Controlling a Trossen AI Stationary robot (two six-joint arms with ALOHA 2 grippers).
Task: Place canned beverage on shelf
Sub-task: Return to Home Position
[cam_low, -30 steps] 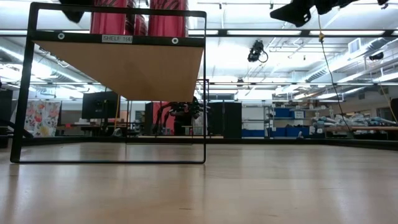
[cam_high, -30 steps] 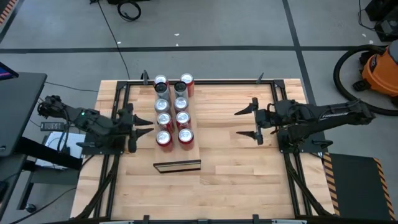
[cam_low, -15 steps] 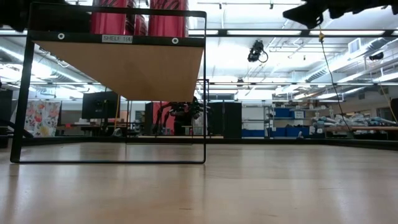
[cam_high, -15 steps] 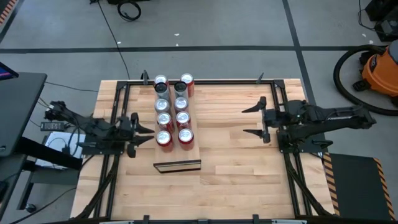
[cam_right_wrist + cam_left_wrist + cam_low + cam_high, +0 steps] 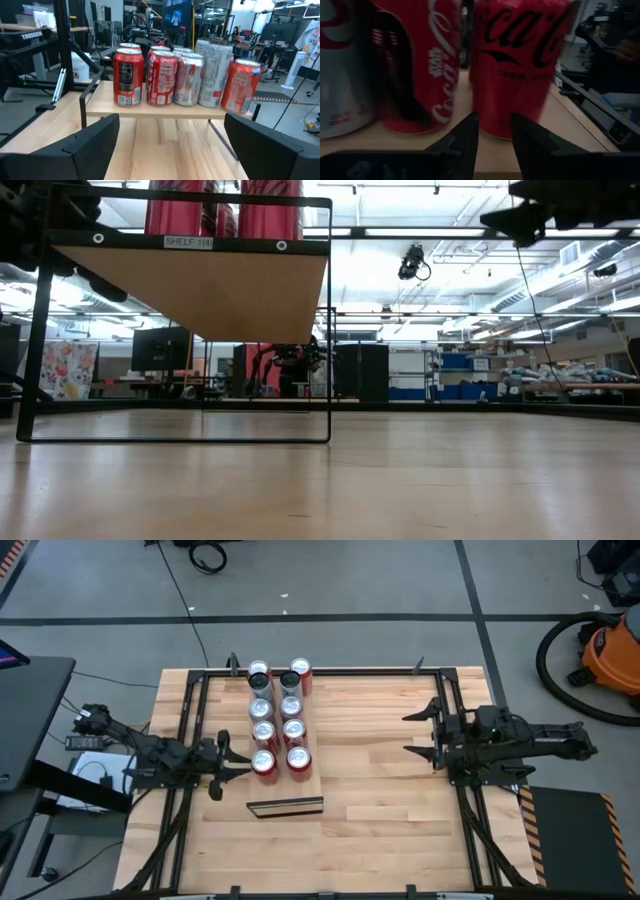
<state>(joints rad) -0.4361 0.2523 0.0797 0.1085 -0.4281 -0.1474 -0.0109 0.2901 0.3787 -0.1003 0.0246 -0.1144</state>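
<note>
While it is standing upright at the end of the left row on the shelf [image 5: 200, 290], the red-and-black can [image 5: 264, 762], silver-topped and black-lettered, is being crowded by the left gripper [image 5: 230, 762], fingers [image 5: 465, 135] narrowly parted, gripping nothing; a sideways swing is being judged liable to topple it; the right gripper [image 5: 420, 733] is being held spread, empty, well apart.
</note>
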